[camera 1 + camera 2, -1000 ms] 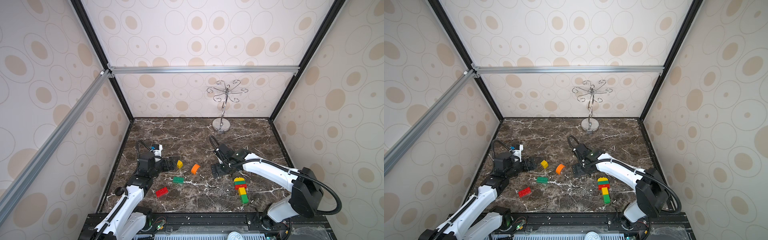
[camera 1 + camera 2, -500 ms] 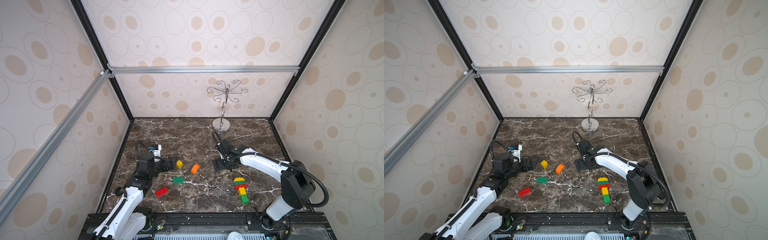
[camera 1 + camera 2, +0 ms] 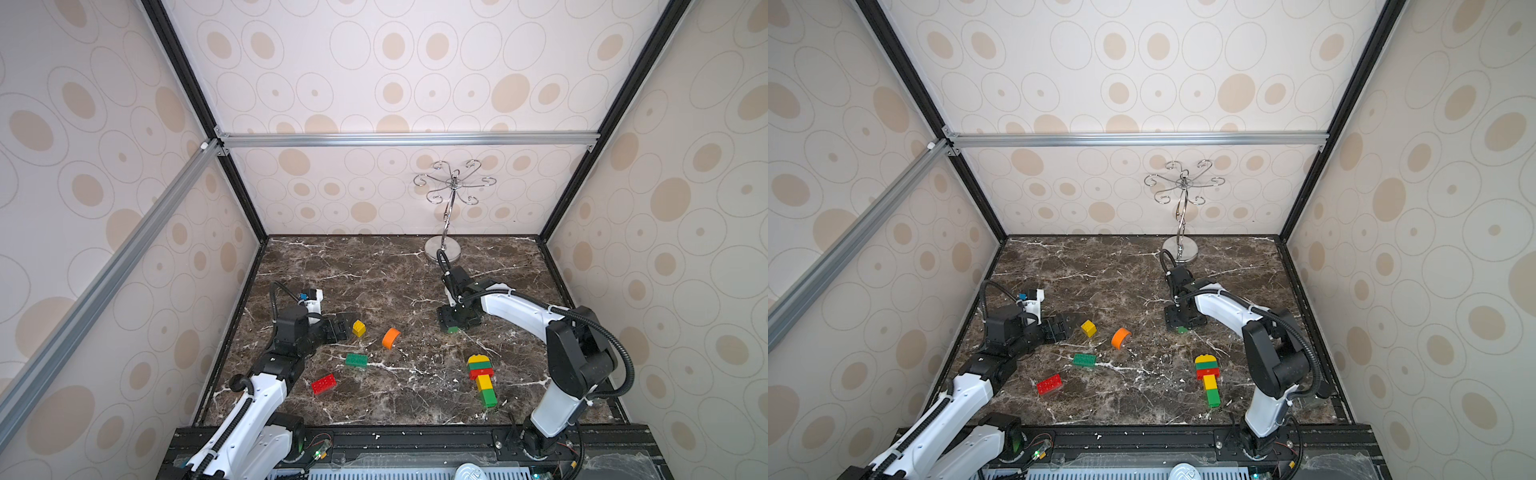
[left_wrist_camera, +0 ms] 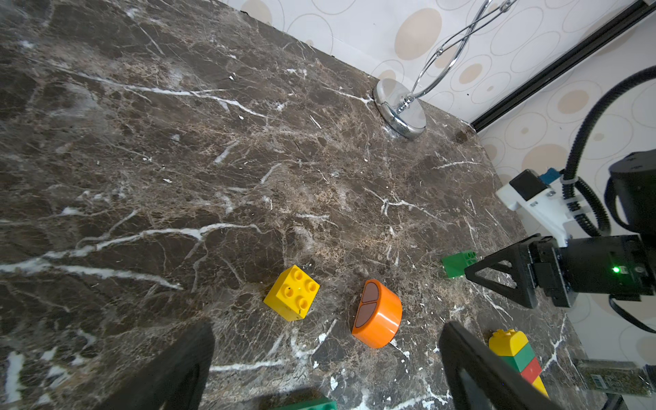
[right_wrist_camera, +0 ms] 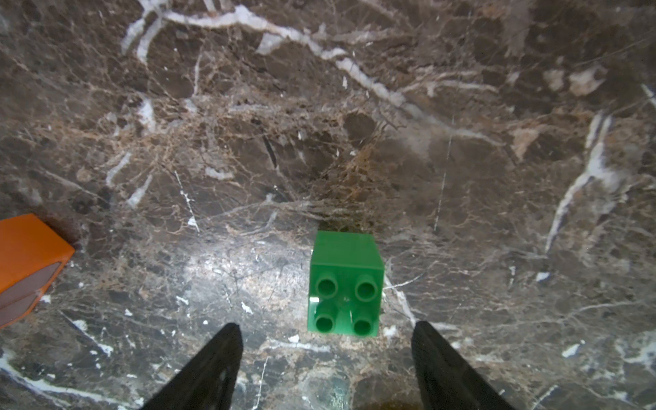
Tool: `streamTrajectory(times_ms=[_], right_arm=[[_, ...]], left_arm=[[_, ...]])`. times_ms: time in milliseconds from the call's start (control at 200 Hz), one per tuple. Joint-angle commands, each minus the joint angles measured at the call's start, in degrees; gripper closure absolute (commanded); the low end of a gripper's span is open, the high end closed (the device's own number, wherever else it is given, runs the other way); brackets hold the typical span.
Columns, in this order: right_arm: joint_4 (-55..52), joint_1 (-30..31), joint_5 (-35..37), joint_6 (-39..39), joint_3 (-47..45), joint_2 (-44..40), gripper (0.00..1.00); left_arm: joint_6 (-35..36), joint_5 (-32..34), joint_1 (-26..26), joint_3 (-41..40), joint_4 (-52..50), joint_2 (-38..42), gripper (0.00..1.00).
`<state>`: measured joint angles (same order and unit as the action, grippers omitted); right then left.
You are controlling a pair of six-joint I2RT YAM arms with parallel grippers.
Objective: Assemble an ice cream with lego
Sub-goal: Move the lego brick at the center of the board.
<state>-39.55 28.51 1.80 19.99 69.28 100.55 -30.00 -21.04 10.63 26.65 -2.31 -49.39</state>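
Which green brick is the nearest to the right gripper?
The small square green brick, with four studs, just before the right gripper. The oblong green brick lies near the left arm, and the other green ones sit in the built stack.

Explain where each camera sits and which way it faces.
Top views: high up front, looking down on the brown marble table; left arm with left claw and right arm with right claw show.
Left wrist: on the left arm, looking across the table at the orange half-round plastic piece; its open fingers show.
Right wrist: on the right arm, looking down at the green square plastic brick between its open fingers.
Both wrist views share that brick and orange piece.
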Motion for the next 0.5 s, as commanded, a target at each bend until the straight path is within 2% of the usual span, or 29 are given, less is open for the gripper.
streamTrajectory(times_ms=[0, 495], right_arm=[[-0.10, -0.56, -1.03, -1.36, 1.70, 1.59, 0.26], [-0.26, -0.83, 0.13, -1.26, 3.06, 4.65, 0.48]], left_arm=[[-0.24, 0.79, -0.35, 0.33, -0.51, 0.29, 0.00], [-0.25, 0.90, -0.35, 0.28, -0.77, 0.90, 0.00]])
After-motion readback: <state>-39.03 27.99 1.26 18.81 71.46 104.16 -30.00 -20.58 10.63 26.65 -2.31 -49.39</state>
